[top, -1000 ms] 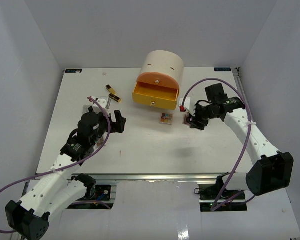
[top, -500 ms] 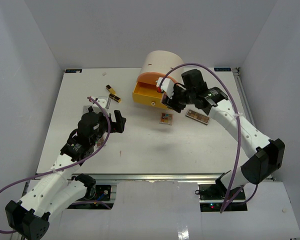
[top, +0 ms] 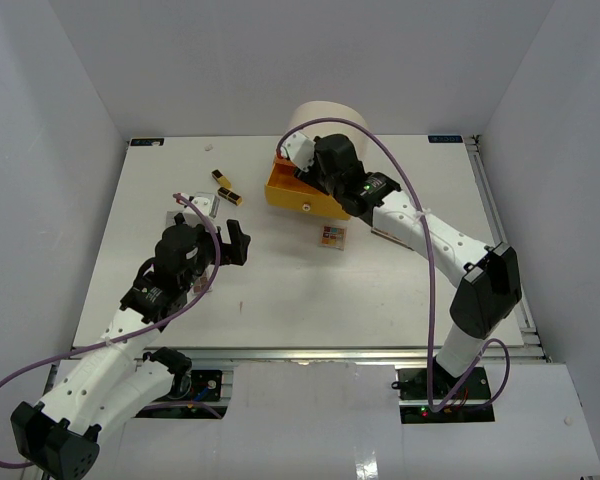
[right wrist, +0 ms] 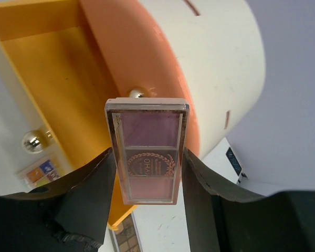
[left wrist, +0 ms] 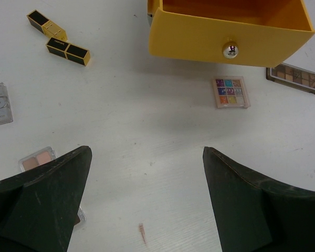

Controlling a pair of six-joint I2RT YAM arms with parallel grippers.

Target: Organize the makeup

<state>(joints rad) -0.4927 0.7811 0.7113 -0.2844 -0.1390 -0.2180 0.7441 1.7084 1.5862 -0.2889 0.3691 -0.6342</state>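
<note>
**Right arm holds a pink palette over the open drawer**

The right end effector (right wrist: 148,176) is about half closed, its two dark fingers pressed on the long sides of a pink palette (right wrist: 147,131). The palette is upright and off the table, above the open yellow drawer (right wrist: 52,79) of the cream drum unit (right wrist: 215,63). The left end effector (left wrist: 147,178) is spread fully wide, holds nothing, and hovers over bare table (left wrist: 147,131).

A second ago the right arm was low at the right side of the table; it has since swung across to the drawer. The left arm has not moved.

A wreath emblem sits in the middle of the held palette, its small lettering too fine to read surely.

In front of the drawer lies a small multicolour palette (left wrist: 230,92), and to its right a long brown palette (left wrist: 293,77). Two black-and-gold lipstick tubes (left wrist: 68,51) lie flat, well to the left of the drawer
</note>
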